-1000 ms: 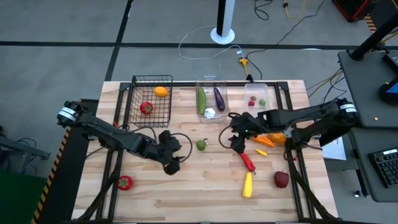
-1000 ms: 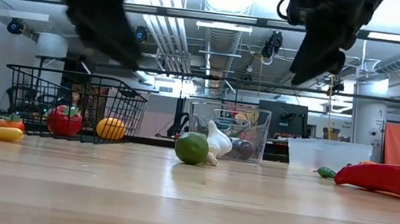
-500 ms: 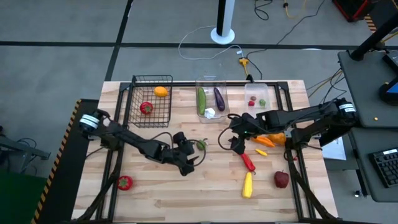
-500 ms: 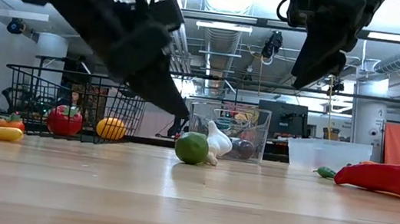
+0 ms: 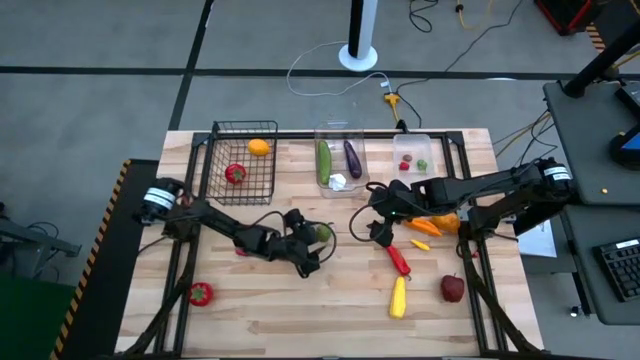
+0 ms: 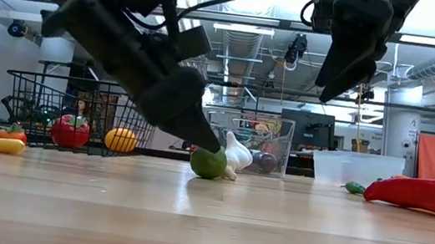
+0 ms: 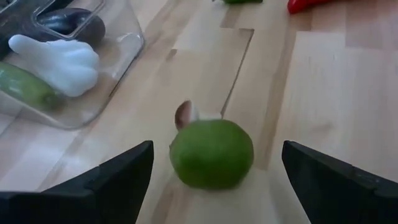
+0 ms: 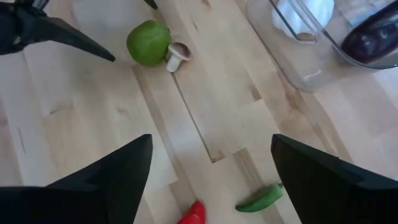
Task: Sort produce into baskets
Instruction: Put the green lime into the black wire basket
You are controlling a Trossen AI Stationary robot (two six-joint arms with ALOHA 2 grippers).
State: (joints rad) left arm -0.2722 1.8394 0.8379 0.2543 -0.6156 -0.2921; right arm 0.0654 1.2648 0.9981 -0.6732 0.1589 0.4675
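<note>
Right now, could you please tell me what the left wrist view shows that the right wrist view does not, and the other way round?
Only the left wrist view shows a green cucumber in the clear plastic bin, beside the garlic.

Only the right wrist view shows from the side the left gripper's dark fingers open near the round fruit.

Both show the round green fruit with a small mushroom against it, the white garlic bulb and the purple eggplant.
</note>
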